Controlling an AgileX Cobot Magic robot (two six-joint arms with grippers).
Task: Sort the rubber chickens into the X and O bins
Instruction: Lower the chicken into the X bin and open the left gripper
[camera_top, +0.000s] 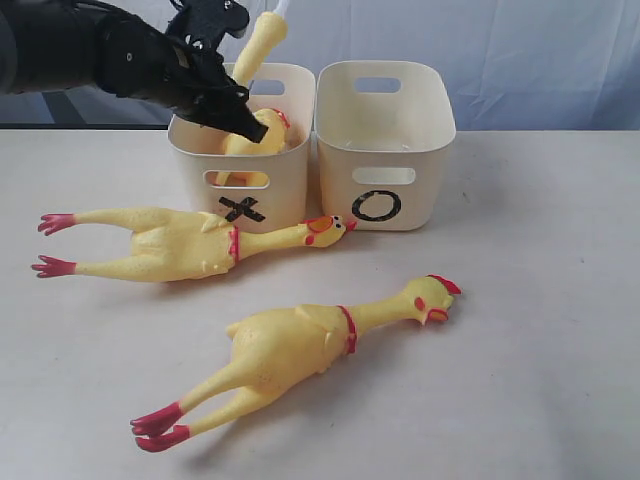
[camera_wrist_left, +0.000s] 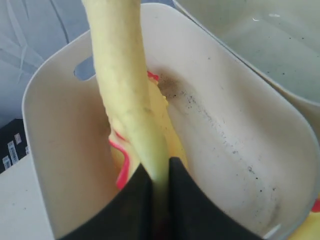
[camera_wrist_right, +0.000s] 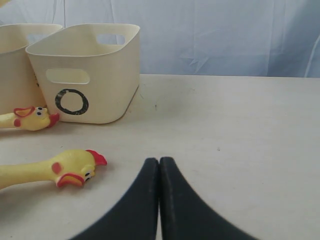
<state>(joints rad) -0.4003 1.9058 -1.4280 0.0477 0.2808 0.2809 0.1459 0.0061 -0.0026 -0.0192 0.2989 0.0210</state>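
While the right gripper (camera_wrist_right: 159, 162) hangs low over the table (camera_top: 540, 350), its fingers (camera_wrist_right: 180, 200) pressed flat together with nothing between them, two rubber chickens lie loose on the tabletop. The nearest chicken (camera_top: 300, 345) sprawls on a diagonal, red feet toward the front edge and red-combed head angled to the right. Beyond it, a second chicken (camera_top: 185, 243) stretches lengthwise, red feet pointing left and head resting just in front of where the two tubs meet. Behind stand the cream tubs side by side: the X bin (camera_top: 285, 170) on the left, the O bin (camera_top: 420, 150) on the right. Farthest back, the left gripper (camera_top: 245, 120) reaches over the X bin, fingers (camera_wrist_left: 135, 200) clamped tight on a third chicken (camera_top: 262, 40), whose long yellow body rises above the rim, a white tube (camera_top: 284, 8) at its top. Yellow rubber with red trim (camera_top: 265, 130) shows lower inside the X bin; whether it belongs to the same toy cannot be told.
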